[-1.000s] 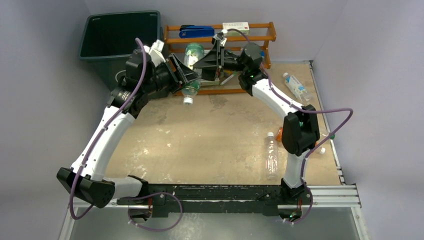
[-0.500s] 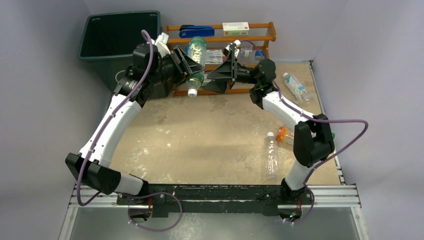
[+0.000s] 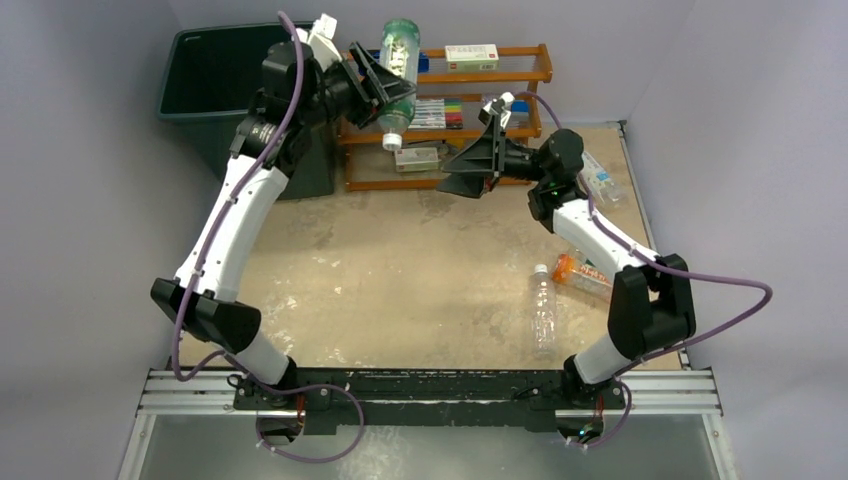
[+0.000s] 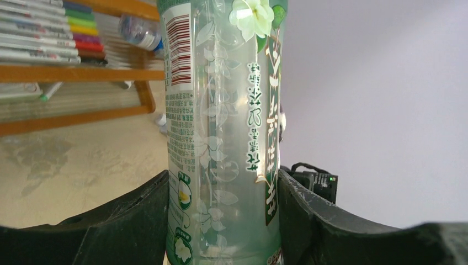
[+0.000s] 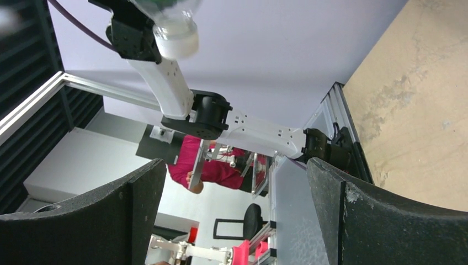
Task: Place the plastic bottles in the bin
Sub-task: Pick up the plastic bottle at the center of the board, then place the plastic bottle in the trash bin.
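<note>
My left gripper [image 3: 390,88] is shut on a pale green bottle [image 3: 400,50] with a white flower label. It holds the bottle high in front of the wooden rack, white cap pointing down. In the left wrist view the bottle [image 4: 226,110] fills the gap between both fingers [image 4: 138,221]. The dark green bin [image 3: 200,135] stands at the back left, left of the held bottle. My right gripper [image 3: 465,158] is open and empty, to the right of and below the bottle, whose cap [image 5: 175,38] shows in the right wrist view. A clear bottle [image 3: 542,310] and an orange bottle [image 3: 578,273] lie on the table at the right.
The orange-brown wooden rack [image 3: 500,76] holds markers [image 3: 440,108] and a small box [image 3: 470,52] at the back. Another clear bottle [image 3: 603,172] lies at the far right, partly behind my right arm. A metal rail [image 3: 450,385] runs along the near edge.
My left arm has lifted the green bottle up and back, above the rack. My right gripper has pulled away to the right, clear of the bottle.
</note>
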Robot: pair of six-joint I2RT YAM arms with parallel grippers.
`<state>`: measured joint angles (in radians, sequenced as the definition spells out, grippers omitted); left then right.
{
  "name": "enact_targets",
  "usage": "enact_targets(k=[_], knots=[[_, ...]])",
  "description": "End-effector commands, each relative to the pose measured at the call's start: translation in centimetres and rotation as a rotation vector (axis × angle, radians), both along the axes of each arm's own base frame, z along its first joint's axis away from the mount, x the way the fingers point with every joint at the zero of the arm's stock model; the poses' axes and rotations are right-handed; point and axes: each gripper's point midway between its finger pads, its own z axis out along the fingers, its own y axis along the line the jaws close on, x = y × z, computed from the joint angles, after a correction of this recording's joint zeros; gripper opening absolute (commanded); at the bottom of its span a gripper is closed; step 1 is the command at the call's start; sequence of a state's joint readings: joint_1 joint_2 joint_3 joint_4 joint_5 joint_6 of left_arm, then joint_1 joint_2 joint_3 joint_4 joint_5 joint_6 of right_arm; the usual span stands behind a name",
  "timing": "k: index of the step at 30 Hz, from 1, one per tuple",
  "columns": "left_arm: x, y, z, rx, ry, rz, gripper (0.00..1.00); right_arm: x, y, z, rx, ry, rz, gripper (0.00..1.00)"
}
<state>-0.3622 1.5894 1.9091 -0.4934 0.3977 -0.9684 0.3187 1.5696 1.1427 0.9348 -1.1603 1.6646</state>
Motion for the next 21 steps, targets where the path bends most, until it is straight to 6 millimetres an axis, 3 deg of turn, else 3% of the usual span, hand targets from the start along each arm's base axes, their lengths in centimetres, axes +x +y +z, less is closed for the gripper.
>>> enact_targets(k=[1,9,18,21], knots=[[1.1,1.2,5.9,-0.082,-0.15,0.01,0.48,-1.4,-1.0,0.4,-0.048,-0.091,-0.008,1.0],[3.9,5.8,10.8,-0.229,-0.282,0.059,0.47,0.5,-3.3,-0.2,-0.151,-0.059,-0.095,1.0],[7.4,14.2,15.1,-0.322,-0.427,0.205,0.46,1.9,-4.1,-0.5,-0.207,-0.053,-0.155,1.0],[8.7,17.7,15.6,-0.325,-0.456,0.293,0.46,2.4,-4.5,-0.1,-0.23,-0.061,-0.179,1.0]])
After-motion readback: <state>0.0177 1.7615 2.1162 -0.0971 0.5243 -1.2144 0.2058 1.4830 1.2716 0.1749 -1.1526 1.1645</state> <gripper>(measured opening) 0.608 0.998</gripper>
